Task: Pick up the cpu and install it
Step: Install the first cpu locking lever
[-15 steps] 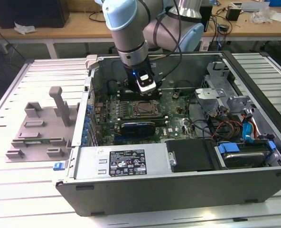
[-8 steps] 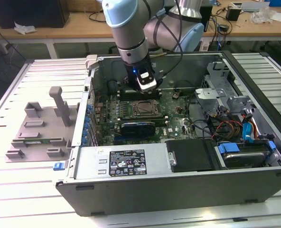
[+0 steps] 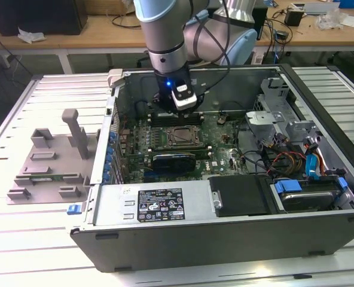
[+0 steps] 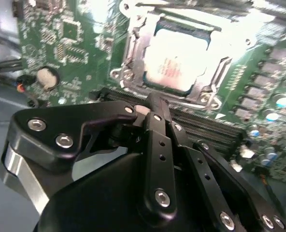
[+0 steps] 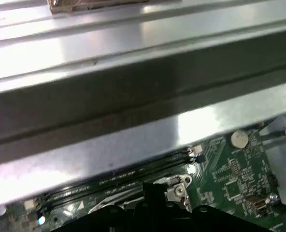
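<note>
The cpu (image 4: 174,63), a flat square chip with a shiny silver top, lies inside the metal-framed socket (image 4: 128,53) on the green motherboard. The socket's frame stands open around it. In the second wrist view my gripper (image 4: 154,102) hangs just above the socket's near edge, with its black fingertips together and nothing between them. In the exterior view the gripper (image 3: 178,113) is inside the open computer case (image 3: 225,230), over the far side of the socket (image 3: 183,137). The first wrist view looks past the gripper's dark body (image 5: 157,208) at the case's metal wall (image 5: 133,96).
A grey plastic tray with upright blocks (image 3: 51,161) lies at the exterior view's left of the case. Inside the case are the power supply (image 3: 159,206), a drive cage (image 3: 284,119) and loose cables (image 3: 290,161). Memory slots (image 4: 206,125) run beside the socket.
</note>
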You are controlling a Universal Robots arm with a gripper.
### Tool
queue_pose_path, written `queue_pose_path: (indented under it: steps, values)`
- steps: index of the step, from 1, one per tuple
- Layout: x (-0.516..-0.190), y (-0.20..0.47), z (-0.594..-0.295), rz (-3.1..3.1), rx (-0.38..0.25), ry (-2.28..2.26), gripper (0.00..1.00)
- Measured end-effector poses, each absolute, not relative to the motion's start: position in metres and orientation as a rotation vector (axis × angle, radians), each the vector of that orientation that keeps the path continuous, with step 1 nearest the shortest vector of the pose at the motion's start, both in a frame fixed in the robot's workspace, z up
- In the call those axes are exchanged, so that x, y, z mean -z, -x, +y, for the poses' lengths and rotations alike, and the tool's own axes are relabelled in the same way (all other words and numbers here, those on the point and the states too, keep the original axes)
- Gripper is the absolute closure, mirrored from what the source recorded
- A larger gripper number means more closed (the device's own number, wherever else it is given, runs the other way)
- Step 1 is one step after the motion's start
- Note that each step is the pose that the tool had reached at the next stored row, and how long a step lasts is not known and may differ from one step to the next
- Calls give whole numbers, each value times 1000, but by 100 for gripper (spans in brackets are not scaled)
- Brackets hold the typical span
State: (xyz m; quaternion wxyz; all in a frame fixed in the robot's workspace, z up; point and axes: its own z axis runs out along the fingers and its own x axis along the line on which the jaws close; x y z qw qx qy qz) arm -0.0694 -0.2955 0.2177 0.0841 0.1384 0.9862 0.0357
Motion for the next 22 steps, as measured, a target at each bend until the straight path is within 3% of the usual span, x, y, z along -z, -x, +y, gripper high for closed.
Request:
queue_pose_path:
  steps: [3, 5, 22]
  values:
    - [-218, 69, -296, 3001, -2, -416, 89]
    - [-218, 69, -296, 3026, 33, -417, 89]
    - [-215, 53, -299, 3050, 24, -178, 89]
